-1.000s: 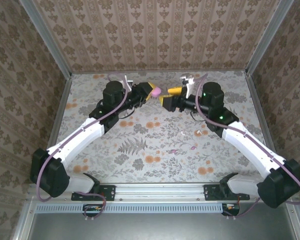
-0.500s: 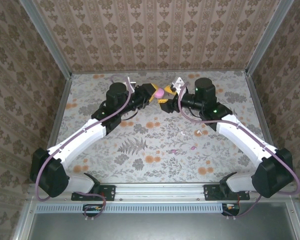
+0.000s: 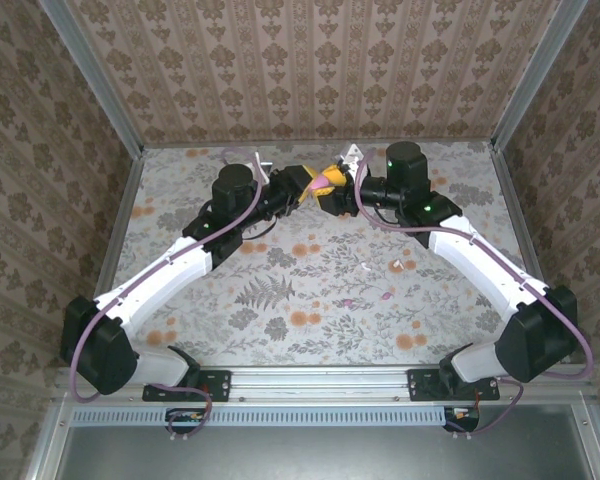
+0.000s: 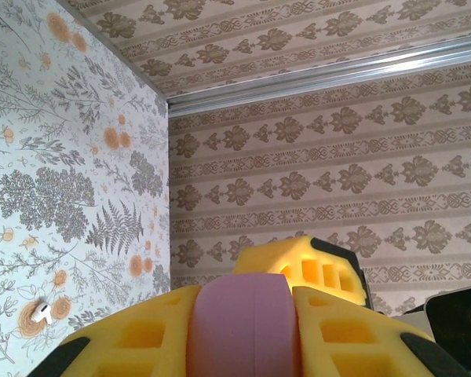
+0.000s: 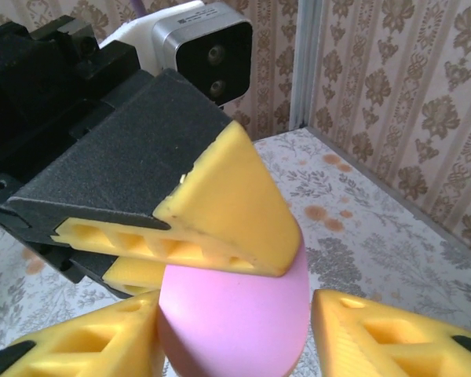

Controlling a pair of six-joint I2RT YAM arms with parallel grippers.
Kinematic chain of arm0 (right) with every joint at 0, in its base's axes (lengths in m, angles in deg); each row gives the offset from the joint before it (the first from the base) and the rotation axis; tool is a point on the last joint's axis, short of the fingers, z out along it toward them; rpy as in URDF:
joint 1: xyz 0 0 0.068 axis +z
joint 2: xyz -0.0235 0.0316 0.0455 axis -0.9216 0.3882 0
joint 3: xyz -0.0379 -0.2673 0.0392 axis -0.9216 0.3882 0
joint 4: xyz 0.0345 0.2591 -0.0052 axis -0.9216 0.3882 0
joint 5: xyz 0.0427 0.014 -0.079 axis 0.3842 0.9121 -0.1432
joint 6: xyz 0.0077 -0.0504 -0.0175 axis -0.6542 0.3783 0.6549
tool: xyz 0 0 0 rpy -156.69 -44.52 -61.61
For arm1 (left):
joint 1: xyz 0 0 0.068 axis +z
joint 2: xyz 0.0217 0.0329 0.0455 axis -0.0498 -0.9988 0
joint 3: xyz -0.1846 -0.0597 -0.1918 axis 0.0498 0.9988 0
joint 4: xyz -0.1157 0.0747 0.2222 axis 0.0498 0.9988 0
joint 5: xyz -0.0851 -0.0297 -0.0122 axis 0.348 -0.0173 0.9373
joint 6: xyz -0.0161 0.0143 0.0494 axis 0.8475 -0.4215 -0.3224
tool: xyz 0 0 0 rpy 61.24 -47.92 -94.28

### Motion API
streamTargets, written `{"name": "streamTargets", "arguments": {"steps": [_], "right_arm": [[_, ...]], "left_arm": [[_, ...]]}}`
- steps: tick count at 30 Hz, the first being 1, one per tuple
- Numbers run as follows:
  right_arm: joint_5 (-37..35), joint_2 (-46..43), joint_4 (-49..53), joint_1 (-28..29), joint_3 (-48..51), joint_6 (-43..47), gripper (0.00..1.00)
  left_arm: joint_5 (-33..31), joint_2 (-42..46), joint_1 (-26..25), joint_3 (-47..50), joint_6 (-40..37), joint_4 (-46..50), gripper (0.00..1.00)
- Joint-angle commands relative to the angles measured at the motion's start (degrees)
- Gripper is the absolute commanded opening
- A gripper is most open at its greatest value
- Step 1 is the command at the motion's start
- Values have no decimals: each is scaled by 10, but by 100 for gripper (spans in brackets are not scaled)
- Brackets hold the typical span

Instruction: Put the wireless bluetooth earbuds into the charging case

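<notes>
Pink case (image 3: pixel 321 184) pinched by left gripper (image 4: pixel 239 322); right gripper (image 5: pixel 235 310) spread around it. Likely step: opening lid. Next: right closes gently, pries. Earbud (image 4: pixel 41 312) on table.

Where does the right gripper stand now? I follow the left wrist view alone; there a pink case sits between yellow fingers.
Observer: In the right wrist view, the right gripper has one finger on each side of the pink charging case, with a slim gap on one side.
Operator: And where lies the white earbud?
Observer: The top view shows a white earbud at the edge of an orange flower, close to the right arm.
</notes>
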Motion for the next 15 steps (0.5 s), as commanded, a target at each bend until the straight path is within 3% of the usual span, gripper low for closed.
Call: {"name": "streamTargets", "arguments": {"steps": [1,5,10,12,15], "right_arm": [[2,9,23,-3,-21,7,51],[0,10,28,-5,-24,11,47],[19,7,27,-12,-29,2,34],[29,6,30,-17,-32,-6,33],[60,2,33,-29,-32,-18,33]], "left_arm": [[12,2,-4,-25,-10,-1,26],[14,2,-3,-24,-11,-1,27],[13,4,-3,-24,-19,0,30],[13,6,-3,-24,-31,3,39],[16,17,2,-25,-81,22,63]]}}
